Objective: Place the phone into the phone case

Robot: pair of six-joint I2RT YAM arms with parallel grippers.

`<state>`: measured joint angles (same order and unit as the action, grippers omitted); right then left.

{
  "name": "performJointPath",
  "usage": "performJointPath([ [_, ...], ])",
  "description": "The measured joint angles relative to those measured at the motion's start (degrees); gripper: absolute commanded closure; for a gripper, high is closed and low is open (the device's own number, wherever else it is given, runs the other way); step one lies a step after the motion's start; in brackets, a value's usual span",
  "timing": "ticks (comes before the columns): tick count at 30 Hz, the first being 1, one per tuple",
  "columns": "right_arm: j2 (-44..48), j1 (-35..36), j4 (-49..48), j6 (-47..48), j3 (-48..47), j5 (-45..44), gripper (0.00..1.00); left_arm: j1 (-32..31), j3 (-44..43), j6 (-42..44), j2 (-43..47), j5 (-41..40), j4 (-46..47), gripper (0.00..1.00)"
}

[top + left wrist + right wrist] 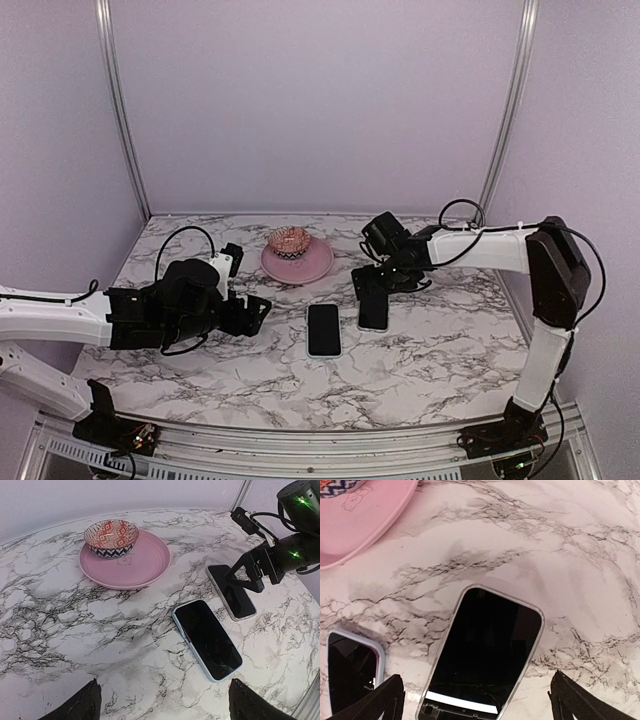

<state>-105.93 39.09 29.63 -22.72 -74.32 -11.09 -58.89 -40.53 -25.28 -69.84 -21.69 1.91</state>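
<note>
The phone [373, 312] is seen lying flat, screen up, on the table [200, 400], right of centre. A see-through rim is wrapped round its edge in the right wrist view, so it looks to be seated in the case [540, 626]. The right gripper [377, 282] is poised at the phone's far end. Its fingers [385, 700] are spread wide, one to each side of the phone, and nothing is gripped. They do not touch the phone.

Just to the left a second phone [323, 330], pale-blue at the edge, is laid screen up, close by but apart. Further left the left gripper [255, 312] is held above the table, jaws wide apart and empty. Behind the phones a pink plate [318, 262] is set, with a patterned bowl [290, 240] on its left part.
</note>
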Motion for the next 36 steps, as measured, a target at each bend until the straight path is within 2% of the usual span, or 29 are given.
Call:
performJointPath([
  [9,-8.3,-1.0,0.2,-0.2,-1.6,-0.3,0.01,0.0,0.0,0.0,-0.2,0.2,-0.2,0.11],
  [12,-8.4,-1.4,0.3,-0.1,-1.6,0.5,0.1,0.0,0.0,0.0,-0.5,0.2,-0.3,0.11],
  [16,-8.2,-1.6,-0.3,0.0,-1.1,1.7,0.27,0.0,0.0,0.0,-0.6,0.2,-0.3,0.11],
  [20,-5.6,-1.8,-1.8,-0.1,2.3,3.4,0.32,0.0,0.0,0.0,-0.6,0.3,-0.3,0.11],
  [25,0.6,-1.4,-1.4,-1.8,9.6,5.0,0.33,0.0,0.0,0.0,-0.6,0.7,-0.3,0.11],
  [31,8.5,3.9,-3.7,-9.9,19.2,6.0,0.33,0.1,0.0,0.0,-0.7,1.1,-0.3,0.11],
  [36,9.3,6.9,-6.9,-16.0,20.6,4.8,0.34,0.1,0.0,0.2,-1.0,1.6,-0.3,0.11],
])
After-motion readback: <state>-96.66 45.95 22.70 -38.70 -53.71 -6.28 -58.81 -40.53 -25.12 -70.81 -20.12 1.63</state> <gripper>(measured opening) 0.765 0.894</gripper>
